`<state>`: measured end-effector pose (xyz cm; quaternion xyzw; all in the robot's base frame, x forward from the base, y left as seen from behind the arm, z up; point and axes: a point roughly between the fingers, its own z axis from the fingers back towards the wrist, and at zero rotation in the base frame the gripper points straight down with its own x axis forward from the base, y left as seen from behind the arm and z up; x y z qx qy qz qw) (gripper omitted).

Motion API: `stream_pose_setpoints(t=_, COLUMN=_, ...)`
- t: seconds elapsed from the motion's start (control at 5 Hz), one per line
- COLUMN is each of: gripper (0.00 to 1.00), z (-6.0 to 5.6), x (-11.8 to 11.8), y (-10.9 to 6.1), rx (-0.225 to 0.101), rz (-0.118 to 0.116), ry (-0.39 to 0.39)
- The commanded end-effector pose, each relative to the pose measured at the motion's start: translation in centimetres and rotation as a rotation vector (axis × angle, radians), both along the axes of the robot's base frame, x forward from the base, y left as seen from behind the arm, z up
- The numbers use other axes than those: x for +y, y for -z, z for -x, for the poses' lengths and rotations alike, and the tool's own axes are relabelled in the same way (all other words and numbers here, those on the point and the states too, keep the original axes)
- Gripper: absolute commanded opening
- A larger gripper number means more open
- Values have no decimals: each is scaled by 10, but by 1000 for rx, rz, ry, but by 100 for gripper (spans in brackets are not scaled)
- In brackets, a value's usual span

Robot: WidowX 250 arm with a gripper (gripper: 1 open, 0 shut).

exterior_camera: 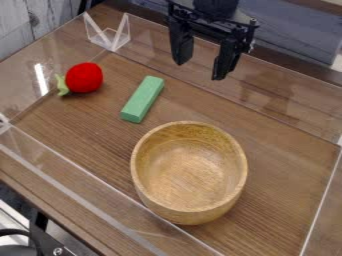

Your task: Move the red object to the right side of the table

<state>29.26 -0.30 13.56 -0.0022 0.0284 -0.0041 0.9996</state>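
The red object [84,77] is a small round red toy fruit with a green leaf at its lower left. It lies on the left side of the brown wood-grain table [281,130]. My black gripper [202,59] hangs above the far middle of the table, pointing down. Its two fingers stand apart with nothing between them. It is well to the right of the red object and not touching it.
A green rectangular block [143,98] lies between the red object and the gripper. A large wooden bowl [189,171] stands at the front centre. Low clear acrylic walls [107,32] edge the table.
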Motion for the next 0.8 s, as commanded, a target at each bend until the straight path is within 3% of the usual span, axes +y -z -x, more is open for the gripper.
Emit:
stream_pose_setpoints(t=0.0, gripper=100, z=5, x=9, y=3, rx=33, rz=4, ry=42)
stream_pose_setpoints(t=0.2, gripper=100, z=10, x=24, y=16, rx=59, rz=12, ry=5)
stream_pose_setpoints(t=0.4, gripper=100, z=19, x=69, y=18, rx=36, rz=8, ry=52)
stream_pose_setpoints(t=0.6, gripper=100, z=30, x=110, y=19, rx=-7, rz=4, ry=138)
